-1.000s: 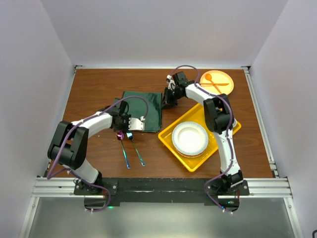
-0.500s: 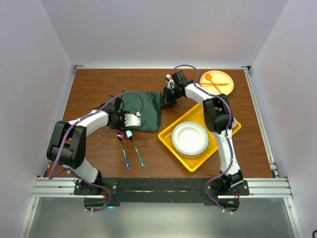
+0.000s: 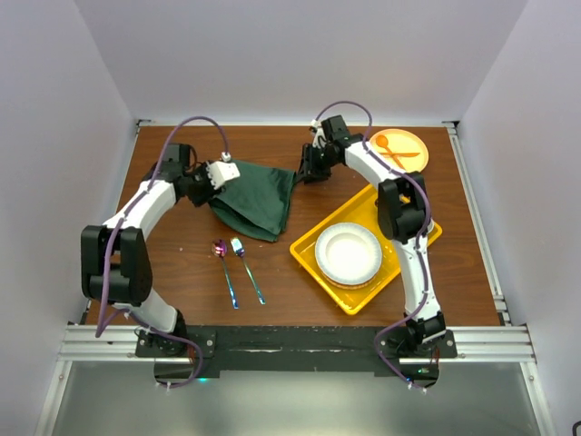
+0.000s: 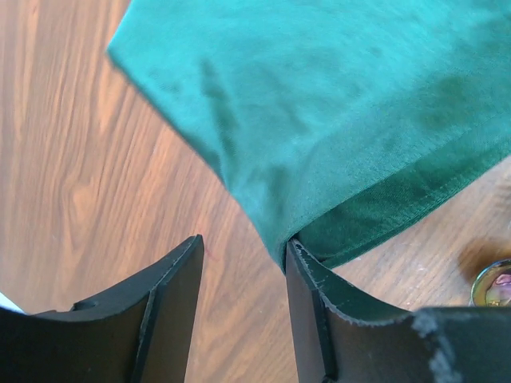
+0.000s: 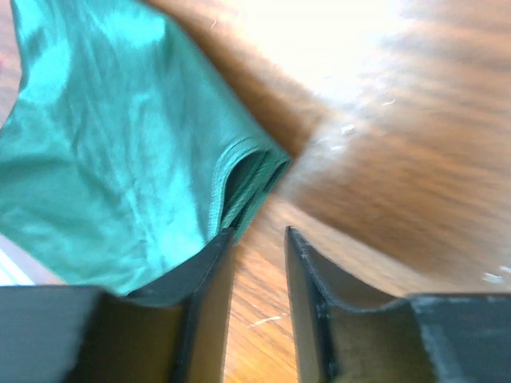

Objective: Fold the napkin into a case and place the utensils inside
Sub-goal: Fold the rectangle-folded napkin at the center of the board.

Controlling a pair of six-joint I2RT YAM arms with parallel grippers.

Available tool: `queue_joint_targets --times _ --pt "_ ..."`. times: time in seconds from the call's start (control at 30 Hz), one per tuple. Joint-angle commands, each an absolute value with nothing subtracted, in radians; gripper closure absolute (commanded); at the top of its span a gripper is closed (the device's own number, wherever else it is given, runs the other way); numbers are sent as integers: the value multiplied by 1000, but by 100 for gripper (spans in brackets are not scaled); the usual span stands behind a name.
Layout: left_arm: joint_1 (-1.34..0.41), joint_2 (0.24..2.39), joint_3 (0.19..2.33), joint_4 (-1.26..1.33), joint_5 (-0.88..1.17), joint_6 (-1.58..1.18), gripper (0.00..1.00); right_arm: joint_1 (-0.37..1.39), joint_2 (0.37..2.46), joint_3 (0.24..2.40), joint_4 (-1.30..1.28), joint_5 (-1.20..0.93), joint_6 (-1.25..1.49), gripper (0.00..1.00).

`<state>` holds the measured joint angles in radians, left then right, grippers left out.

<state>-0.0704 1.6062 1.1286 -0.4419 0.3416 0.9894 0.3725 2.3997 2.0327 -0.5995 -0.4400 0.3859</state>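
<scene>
Judging by how things lie, the folding has barely begun. The large dark green cloth napkin (image 3: 259,195) lies on the wooden tabletop (image 3: 182,263) just left of and beyond the yellow plastic tray (image 3: 304,245). It is rumpled into a loose, doubled-over wedge, not a narrow flat case. The slim iridescent metal spoon (image 3: 227,277) and fork (image 3: 251,272) lie side by side to the left of the tray, nearer than the napkin and outside the cloth. So the whole case has yet to be shaped, and then both utensils must go in.

The left gripper (image 3: 225,171) sits at the napkin's corner farthest from the tray. Its jaws stand apart with bare wood between them, and the cloth's folded edge just touches one tip. The right gripper (image 3: 307,174) is at the napkin's corner beyond the tray's far-left side. Its jaws are parted by a narrow gap and hold nothing, with the layered hem just beside one tip.
</scene>
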Motion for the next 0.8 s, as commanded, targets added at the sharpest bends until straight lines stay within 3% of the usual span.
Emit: queue_joint_targets --times 0.0,0.13,0.3,0.37,0.5,0.63,0.7,0.77 --pt "-2 1608 1178 -445 461 861 49 348 2338 2114 -652 -408 301 45" --pt "54 1603 1181 -454 505 829 41 348 2359 2137 -582 -431 319 32" --pt "133 1629 1219 -486 599 720 38 353 2414 2167 -511 -451 356 31" --pt "159 1649 1218 -480 600 649 27 354 2427 2166 -479 -481 371 33" --pt "166 1686 1198 -465 600 499 27 367 2433 2140 -440 -503 388 35" --pt "193 1663 1100 -382 618 279 42 374 2439 2111 -420 -508 400 40" --pt "228 1635 1037 -339 672 186 41 377 2444 2100 -416 -509 407 40" --pt "256 1592 990 -286 719 37 34 379 2442 2086 -416 -509 403 41"
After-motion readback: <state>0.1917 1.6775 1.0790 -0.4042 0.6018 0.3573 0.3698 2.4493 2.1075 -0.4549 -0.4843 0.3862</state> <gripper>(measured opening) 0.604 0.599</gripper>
